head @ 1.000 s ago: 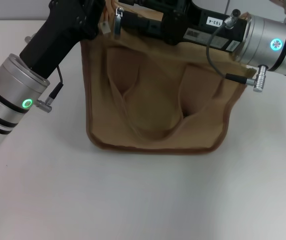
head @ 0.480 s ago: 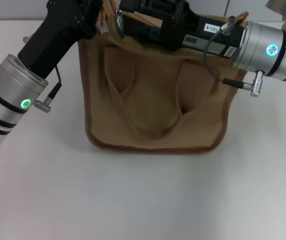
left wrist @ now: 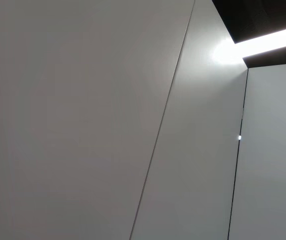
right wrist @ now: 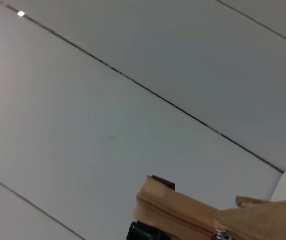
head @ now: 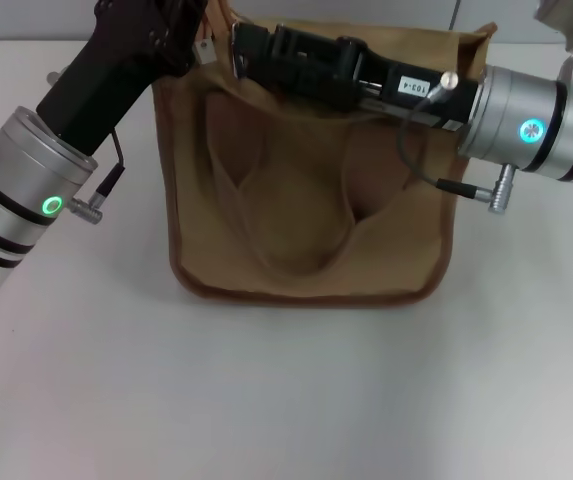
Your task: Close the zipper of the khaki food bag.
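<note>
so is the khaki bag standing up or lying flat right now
Standing up. The khaki food bag rests on its bottom edge on the table, one handle hanging down its front, top edge up between the arms.

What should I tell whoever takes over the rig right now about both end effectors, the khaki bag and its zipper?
Left end effector: at the khaki food bag's top left corner.
Right end effector: lying along the bag's top edge, tip near the left one.
The right one is open; whether the left one is open or shut cannot be told.
Bag: upright on the white table, one handle hanging down its front.
Zipper: one closed stretch shows in the right wrist view; the rest is hidden.
Left: confirm it is fully closed.
</note>
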